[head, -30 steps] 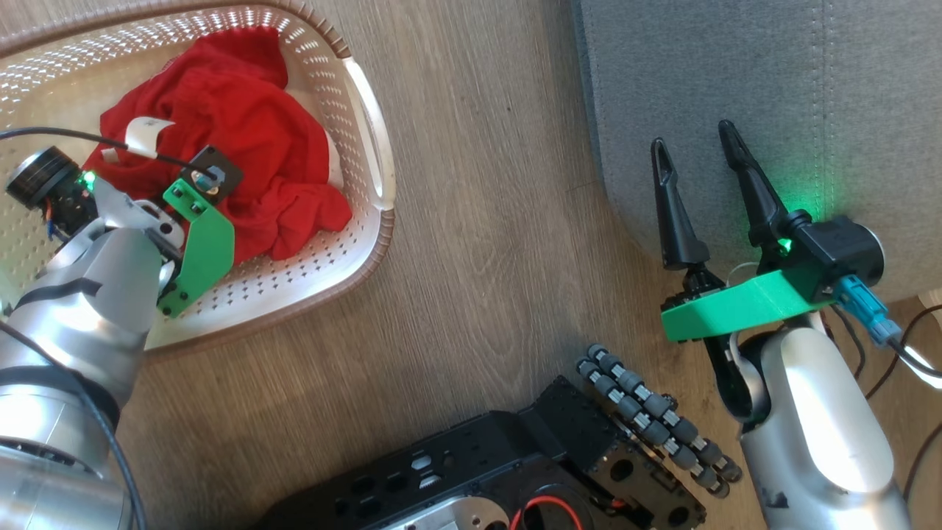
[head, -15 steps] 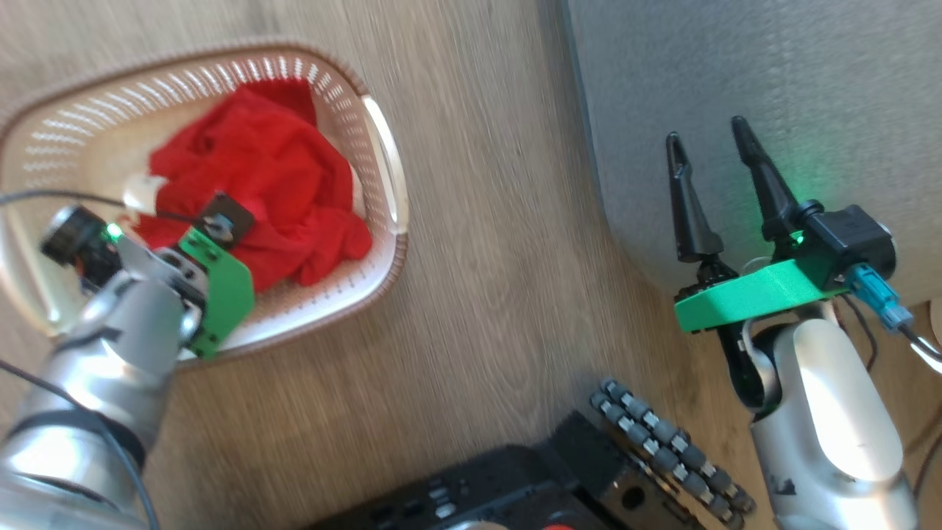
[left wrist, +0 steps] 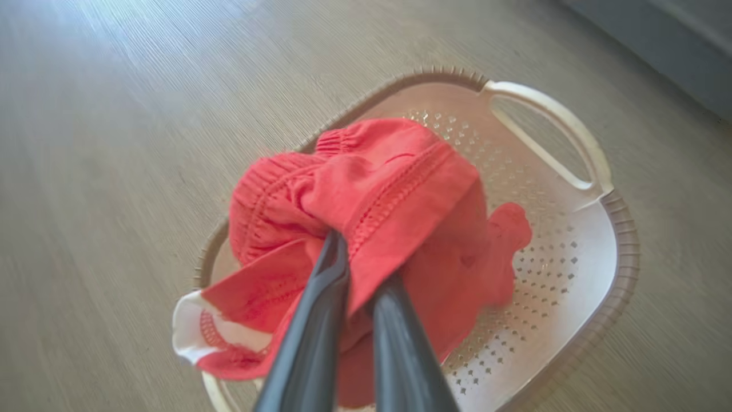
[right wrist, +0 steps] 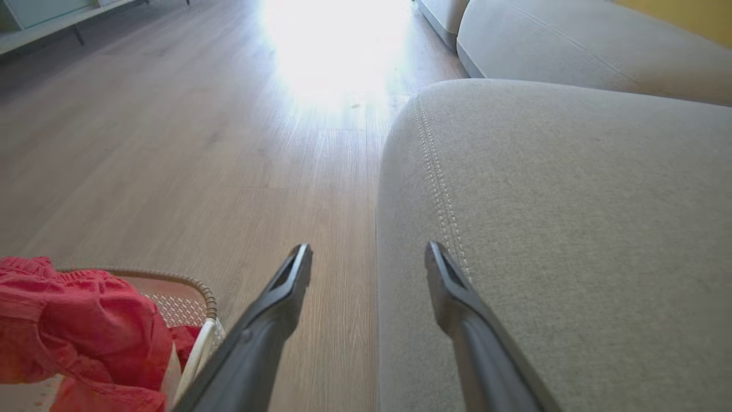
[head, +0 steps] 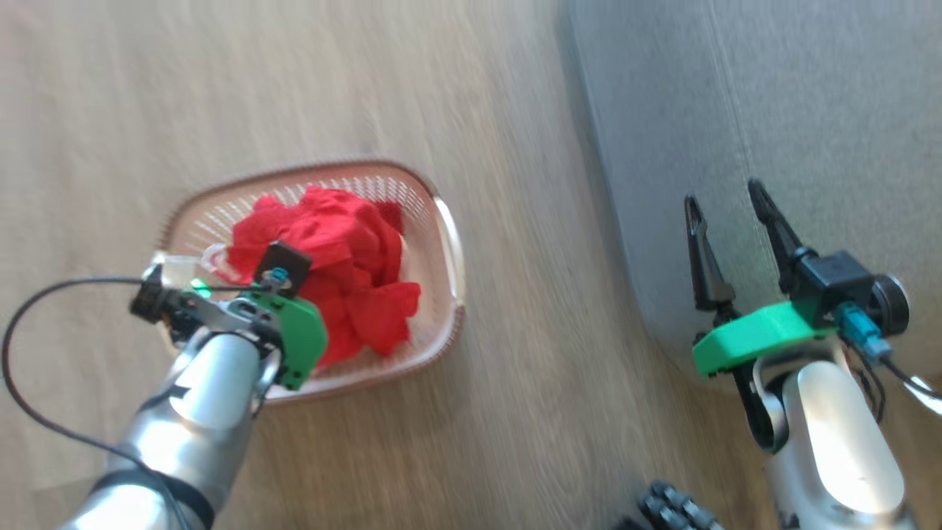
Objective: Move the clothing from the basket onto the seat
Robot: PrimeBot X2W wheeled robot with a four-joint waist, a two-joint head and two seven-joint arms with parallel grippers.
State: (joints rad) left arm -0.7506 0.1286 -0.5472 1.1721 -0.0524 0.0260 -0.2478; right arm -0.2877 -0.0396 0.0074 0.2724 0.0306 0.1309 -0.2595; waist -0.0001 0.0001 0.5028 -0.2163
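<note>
Looking over the pale wood-plank floor (head: pixel 515 110), I see little in the way: a black cable (head: pixel 81 280) loops off my left arm above the boards, and a dark ridged roller (head: pixel 670 508) pokes in at the head view's bottom edge. A second grey cushion (right wrist: pixel 572 40) lies beyond the near one, with a narrow gap between them.

The cream-white perforated plastic basket with a brown woven-look rim (head: pixel 446 239) sits on the floor to my left, well apart from the large grey fabric-upholstered seat (head: pixel 809 110) on my right. The bright red soft fabric clothing (left wrist: pixel 400 177) is bunched over the basket, with a ribbed waistband and a bit of white trim showing. My left fingers (left wrist: pixel 323 320) are clenched on a fold of it, their tips buried in the cloth. In the right wrist view the bunch stands higher than the rim. Whether its lower folds touch the basket's bottom I cannot tell.

My right fingers (right wrist: pixel 269 326) are released and spread wide, held at the seat's rounded near edge beside its pale stitched seam. A broad strip of floor runs between the basket's white handle and the seat's edge, and the cushion top spreads wide beyond my right fingers.
</note>
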